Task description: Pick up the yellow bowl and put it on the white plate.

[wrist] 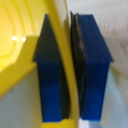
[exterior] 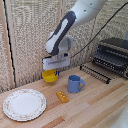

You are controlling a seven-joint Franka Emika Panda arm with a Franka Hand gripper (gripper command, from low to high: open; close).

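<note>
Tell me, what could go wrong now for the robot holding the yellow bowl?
1. The hand pinches only the thin rim of the yellow bowl, as the wrist view shows, so the bowl might tip or slip out.
2. The white plate lies well away toward the exterior view's left; a jerky carry could drop the bowl early.
3. The blue mug stands close and could get bumped.

On the bench [exterior: 95, 107], the plate [exterior: 24, 104] lies at the exterior view's left, the block [exterior: 62, 97] between it and the mug [exterior: 75, 84]. The bowl [exterior: 50, 75] hangs above the bench behind them, its rim between the fingers [wrist: 95, 70]. The toaster oven [exterior: 113, 55] stands far right.
</note>
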